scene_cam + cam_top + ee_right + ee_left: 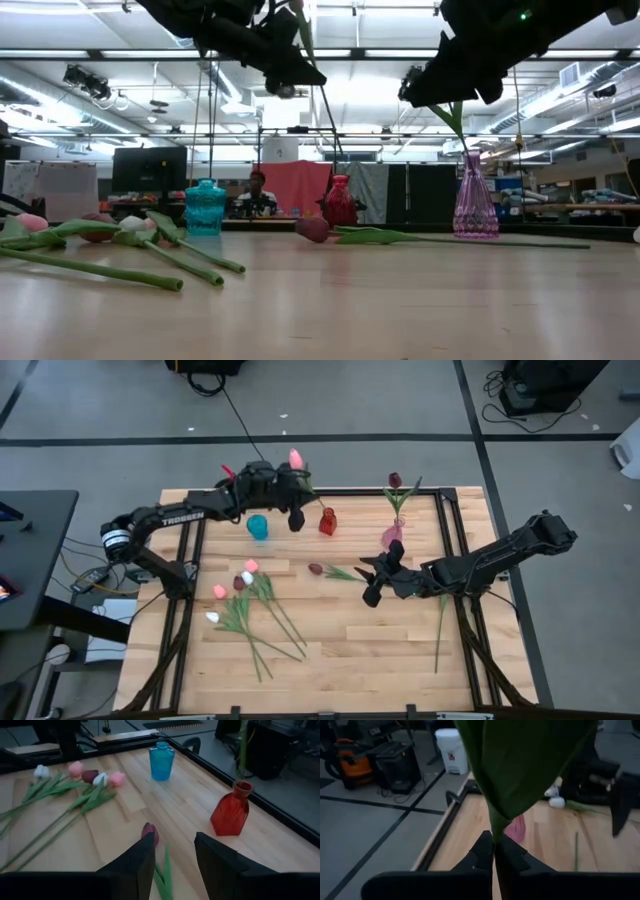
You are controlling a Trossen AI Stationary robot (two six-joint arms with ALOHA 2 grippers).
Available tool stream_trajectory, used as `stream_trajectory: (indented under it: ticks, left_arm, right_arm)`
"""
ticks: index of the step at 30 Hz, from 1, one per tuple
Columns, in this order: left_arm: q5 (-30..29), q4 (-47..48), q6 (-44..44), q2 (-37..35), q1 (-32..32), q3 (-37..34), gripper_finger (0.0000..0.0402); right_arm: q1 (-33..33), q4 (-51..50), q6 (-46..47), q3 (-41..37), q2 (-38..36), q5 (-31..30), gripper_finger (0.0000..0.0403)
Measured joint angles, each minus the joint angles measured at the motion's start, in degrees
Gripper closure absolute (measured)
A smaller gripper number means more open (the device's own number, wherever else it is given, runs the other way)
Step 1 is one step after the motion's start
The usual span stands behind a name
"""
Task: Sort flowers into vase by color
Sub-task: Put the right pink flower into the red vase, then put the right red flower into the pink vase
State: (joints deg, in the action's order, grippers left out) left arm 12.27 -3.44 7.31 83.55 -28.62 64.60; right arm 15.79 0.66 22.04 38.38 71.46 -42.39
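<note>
My left fingers [494,851] clench a pink tulip's stem [296,458] above the red vase [327,521]. My right fingers [172,857] stand released over a maroon tulip [150,833] on the bench [350,650].

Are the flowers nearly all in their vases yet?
Not nearly. One maroon tulip stands in the pink vase. The left gripper holds a pink tulip above the red vase. The open right gripper hovers over another maroon tulip. A bunch still lies on the table.
</note>
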Motion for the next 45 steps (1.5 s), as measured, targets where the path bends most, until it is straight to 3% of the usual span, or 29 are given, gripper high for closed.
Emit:
stream_trajectory:
  ticks: [6, 15, 25, 35, 41, 45]
  left_arm:
    - [0.74, 0.16, -0.15, 1.16, -2.83, 0.46, 0.0394]
    - [3.52, -2.72, -1.49, 9.17, -3.31, 0.44, 0.0394]
    - [3.44, -0.95, -0.02, 15.48, -3.15, 0.44, 0.0351]
    - [2.35, 5.71, 3.19, 11.88, -3.15, 0.44, 0.0245]
    - [-0.45, 15.55, 6.75, 9.99, -3.47, 0.27, 0.0234]
    - [-0.92, 15.36, 7.10, 6.68, -3.74, -2.81, 0.0234]
  right_arm:
    - [0.04, 1.07, -0.60, -0.25, 0.00, 0.08, 0.0252]
    - [0.15, 1.03, -1.08, -0.25, 0.00, 0.80, 0.0252]
    - [-3.37, -0.81, -1.17, -0.25, 5.52, 13.72, 0.0252]
    - [-6.87, -1.35, -1.04, -0.25, 9.70, 16.03, 0.0247]
    - [-8.97, -3.83, -1.83, -0.25, 11.08, 21.71, 0.0244]
    - [-9.84, -4.28, -2.72, -0.25, 15.07, 23.93, 0.0247]
